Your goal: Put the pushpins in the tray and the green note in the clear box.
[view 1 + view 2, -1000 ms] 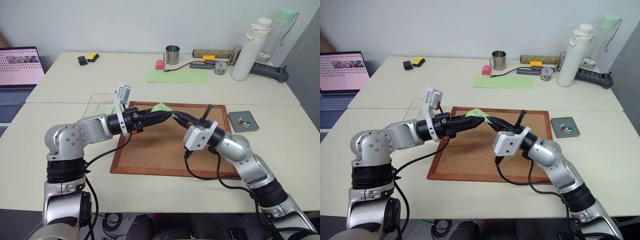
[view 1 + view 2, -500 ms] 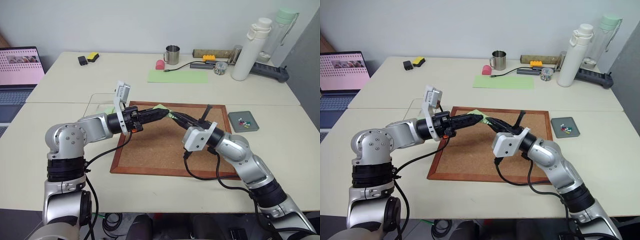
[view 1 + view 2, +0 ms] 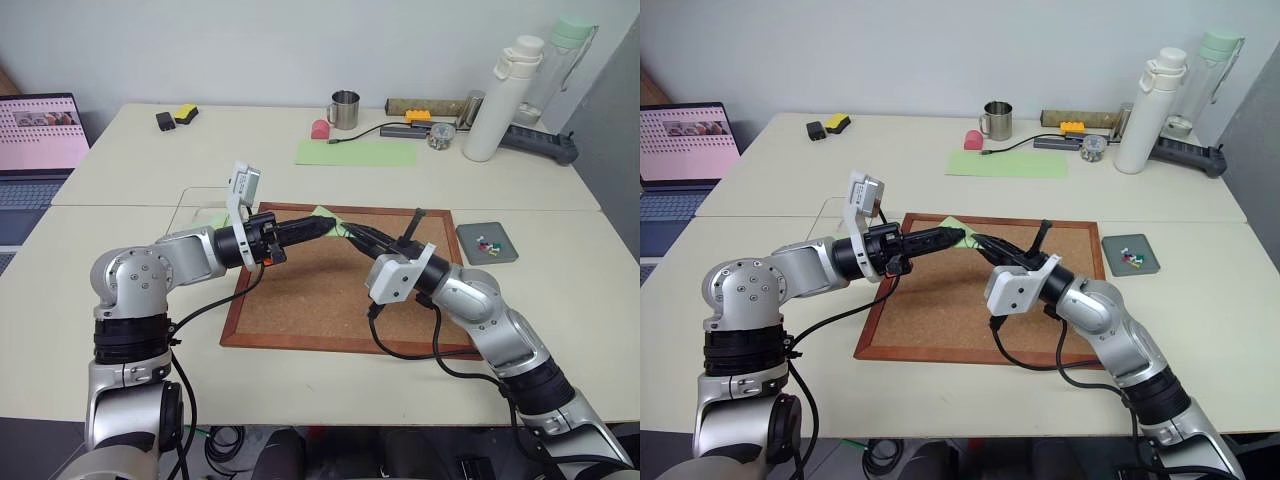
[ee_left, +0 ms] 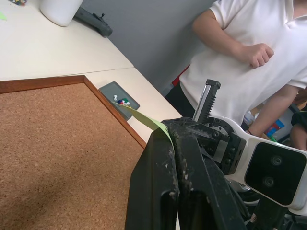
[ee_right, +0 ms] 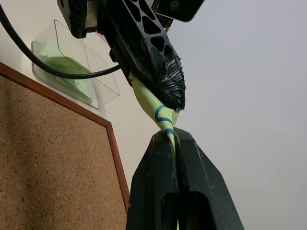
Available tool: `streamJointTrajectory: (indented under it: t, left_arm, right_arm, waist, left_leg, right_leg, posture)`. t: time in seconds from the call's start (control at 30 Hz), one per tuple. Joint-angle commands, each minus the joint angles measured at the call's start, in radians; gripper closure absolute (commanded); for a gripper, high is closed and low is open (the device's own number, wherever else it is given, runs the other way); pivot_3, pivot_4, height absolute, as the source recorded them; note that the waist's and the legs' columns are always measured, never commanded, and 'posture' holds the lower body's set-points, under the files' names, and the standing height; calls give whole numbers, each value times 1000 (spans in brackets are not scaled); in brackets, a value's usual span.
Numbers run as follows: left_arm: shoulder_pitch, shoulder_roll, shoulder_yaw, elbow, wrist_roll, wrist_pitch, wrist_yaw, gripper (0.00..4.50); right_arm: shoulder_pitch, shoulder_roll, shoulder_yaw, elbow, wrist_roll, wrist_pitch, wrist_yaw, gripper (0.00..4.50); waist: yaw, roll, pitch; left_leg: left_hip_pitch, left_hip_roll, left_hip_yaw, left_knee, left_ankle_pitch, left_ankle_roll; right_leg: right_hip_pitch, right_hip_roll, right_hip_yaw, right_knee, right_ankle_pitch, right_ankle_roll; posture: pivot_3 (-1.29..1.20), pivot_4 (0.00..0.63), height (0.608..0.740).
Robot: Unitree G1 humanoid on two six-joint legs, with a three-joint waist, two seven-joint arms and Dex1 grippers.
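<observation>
Change: since a second ago my left tool has gone from wide apart to closed on the green note; arms, board and everything else sit where they were.
Surface: pale surface carrying all of it, with a laptop at its far left edge.
Cork board: wood-framed cork board in front of me, both tools raised over its far edge.
Person: someone in a white shirt stands beyond the surface, seen from my left wrist.
Clear box: clear box just off the board's far left corner; green paper seems to lie inside, though I can't read it well.
Tray: grey tray just right of the board, well apart from the box.
Right tool: my right tool is pinched tight on the note's other end, tip to tip with the left.
Green note: held in the air between both tools, curled, dark squiggle showing.
Pushpins: small coloured pushpins lying in the tray.
</observation>
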Motion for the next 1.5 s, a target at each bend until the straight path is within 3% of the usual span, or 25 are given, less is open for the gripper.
streamJointTrajectory:
  t: [0.03,0.4,0.57,0.63,0.77,0.87,1.07,1.23,1.5]
  left_arm:
    - [-24,-6,42,-12,-37,-4,20,4500]
    - [-37,6,98,-1,-52,-10,80,4500]
    - [-27,67,124,-37,26,-85,121,4500]
    - [-13,101,160,-69,66,-131,164,4500]
    - [44,168,219,-147,171,-231,246,4500]
    - [143,247,222,-207,328,-352,274,4500]
    - [346,353,105,-198,644,-603,266,4500]
    - [377,337,24,-141,758,-722,251,4500]
    - [344,329,-33,-1,853,-876,181,2990]
  right_arm:
    - [-12,-2,-26,-46,22,-31,8,4044]
    - [31,-41,-81,-138,138,-16,81,1642]
    - [71,-34,-110,-256,363,129,176,585]
    - [91,-28,-105,-325,537,307,230,119]
    - [78,-13,-122,-409,785,562,257,119]
    - [48,2,-147,-435,924,686,254,119]
    - [0,11,-182,-424,1071,820,262,119]
    - [-35,8,-206,-398,1099,862,254,119]
    - [-27,-1,-233,-400,1096,895,230,91]
  waist:
    - [0,0,0]
    - [2,0,0]
    - [0,0,0]
    - [0,0,0]
    - [1,0,0]
    - [0,0,0]
    - [13,0,0]
    - [26,0,0]
    - [20,0,0]
  left_leg:
    - [0,0,0,0,0,0]
    - [0,0,0,0,0,0]
    - [0,0,0,0,0,0]
    - [0,1,-1,0,0,0]
    - [0,1,-1,0,0,0]
    - [0,1,-1,0,0,0]
    - [0,0,-1,-1,-2,4]
    - [0,0,-1,0,-2,4]
    - [0,1,-1,-1,-2,4]
  right_leg:
    - [0,0,0,0,0,0]
    - [0,0,0,0,0,0]
    - [0,0,0,0,0,0]
    - [0,0,0,0,0,0]
    - [0,0,0,0,0,0]
    - [0,0,0,0,0,0]
    - [0,0,0,-1,0,0]
    - [0,-1,-1,-1,0,0]
    - [-1,0,-1,-1,0,0]
  posture:
    - [0,150,740]
    - [0,150,740]
    - [0,150,740]
    - [0,150,740]
    - [0,150,740]
    - [0,150,740]
    - [0,150,740]
    - [0,150,740]
    - [0,150,740]
